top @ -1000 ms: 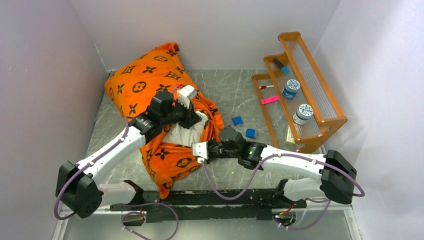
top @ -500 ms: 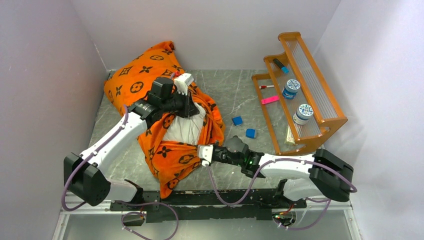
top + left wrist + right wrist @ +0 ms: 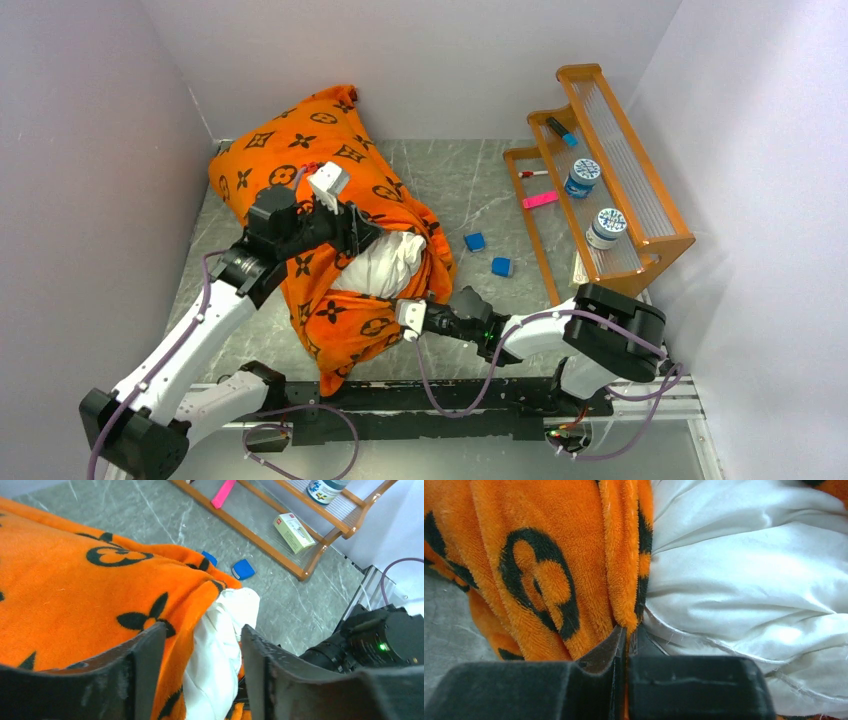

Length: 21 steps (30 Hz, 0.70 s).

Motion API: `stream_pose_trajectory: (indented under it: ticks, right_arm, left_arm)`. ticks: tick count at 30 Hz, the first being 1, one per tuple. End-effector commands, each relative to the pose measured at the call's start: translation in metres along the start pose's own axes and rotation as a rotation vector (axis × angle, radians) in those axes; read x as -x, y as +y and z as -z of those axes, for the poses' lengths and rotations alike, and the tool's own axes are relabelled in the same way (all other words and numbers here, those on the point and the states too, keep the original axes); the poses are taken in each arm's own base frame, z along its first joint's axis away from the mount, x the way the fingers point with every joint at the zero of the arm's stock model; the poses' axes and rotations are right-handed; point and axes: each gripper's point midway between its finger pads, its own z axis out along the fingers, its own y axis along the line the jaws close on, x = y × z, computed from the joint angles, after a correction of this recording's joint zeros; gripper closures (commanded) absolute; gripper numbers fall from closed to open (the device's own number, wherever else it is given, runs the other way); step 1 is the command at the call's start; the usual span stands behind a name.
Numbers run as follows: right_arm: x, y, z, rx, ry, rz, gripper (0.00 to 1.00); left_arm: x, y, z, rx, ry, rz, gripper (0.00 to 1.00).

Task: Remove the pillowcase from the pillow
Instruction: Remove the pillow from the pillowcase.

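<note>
left tool [image 3: 202, 650] now farther left over pillowcase [image 3: 290, 150]; grey marbled table [image 3: 480, 190], pale walls [image 3: 420, 60]

Left arm [image 3: 190, 340] stretched out from the pillow's [image 3: 385, 265] near-left, wrist angled down. Left tool [image 3: 200, 640] over the pillow, jaws apart, gripping nothing. Right arm [image 3: 540, 330] folded low, forearm pointing at the pillow's near edge. Right tool [image 3: 626, 637] jaws pinched tight on pillowcase [image 3: 549, 555] hem.

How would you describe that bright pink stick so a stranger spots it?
At the right of the grey marbled table stands an orange stepped rack. Across its lowest front rail lies the bright pink stick, the only pink thing; its neighbours are round blue-and-white jars.
</note>
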Motion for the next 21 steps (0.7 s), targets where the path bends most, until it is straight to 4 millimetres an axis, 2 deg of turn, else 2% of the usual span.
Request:
stream_pose_trajectory:
  ticks: [1, 5, 12, 17, 21]
  right_arm:
    - [-0.012, 0.031, 0.005, 0.073, -0.008, -0.086, 1.00]
    - [-0.014, 0.033, 0.009, 0.069, -0.013, -0.101, 1.00]
    - [-0.015, 0.037, 0.013, 0.071, -0.024, -0.125, 1.00]
    - [-0.015, 0.039, 0.014, 0.073, -0.026, -0.133, 1.00]
    - [-0.014, 0.041, 0.014, 0.079, -0.033, -0.145, 1.00]
  left_arm:
    - [0.000, -0.014, 0.012, -0.054, -0.044, -0.086, 0.35]
    - [-0.023, -0.017, 0.019, -0.021, 0.008, -0.093, 0.25]
    - [-0.061, -0.020, 0.027, 0.135, 0.111, -0.045, 0.07]
    - [-0.080, -0.035, 0.031, 0.163, 0.151, 0.076, 0.08]
    - [-0.093, -0.039, 0.035, 0.234, 0.173, 0.110, 0.08]
